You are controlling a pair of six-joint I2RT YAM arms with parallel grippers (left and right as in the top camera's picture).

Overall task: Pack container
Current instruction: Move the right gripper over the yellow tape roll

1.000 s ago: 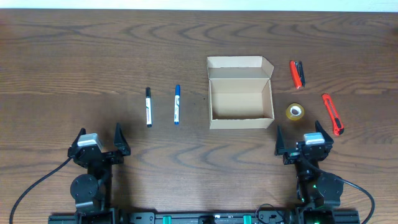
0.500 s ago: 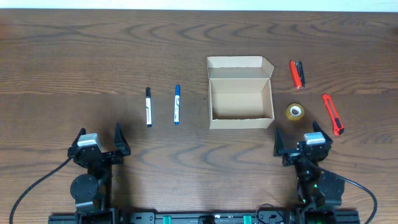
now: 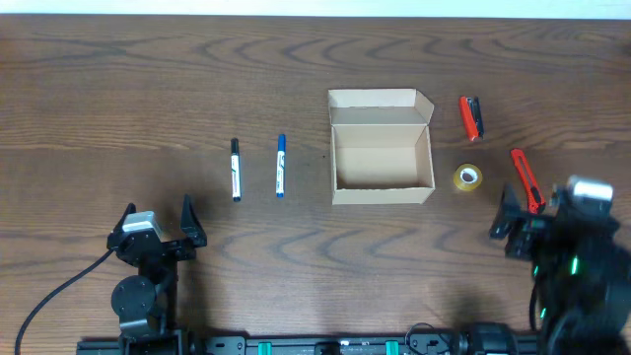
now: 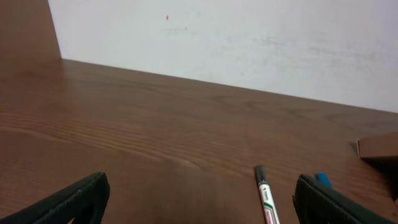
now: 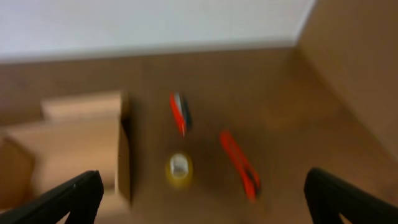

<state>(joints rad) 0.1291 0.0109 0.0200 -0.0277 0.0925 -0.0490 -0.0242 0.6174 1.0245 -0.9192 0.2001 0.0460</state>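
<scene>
Left gripper [image 3: 159,215]: jaws spread, empty
Right gripper [image 5: 203,186]: released, my view smeared
Container [image 3: 382,148]: open, cropped in right wrist view
Blue marker [image 4: 323,180]: mostly hidden behind left gripper

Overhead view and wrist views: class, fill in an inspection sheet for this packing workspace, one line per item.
Surface: brown wooden table.
Job's things: container, lid open, nothing inside.
Clutter: black marker and blue marker left of it; short red cutter, tape roll and long red cutter right of it.
Grippers: left gripper open, empty; right gripper open, empty.
Cables: black cable beside the left arm's base.
Surroundings: white wall behind the table.
</scene>
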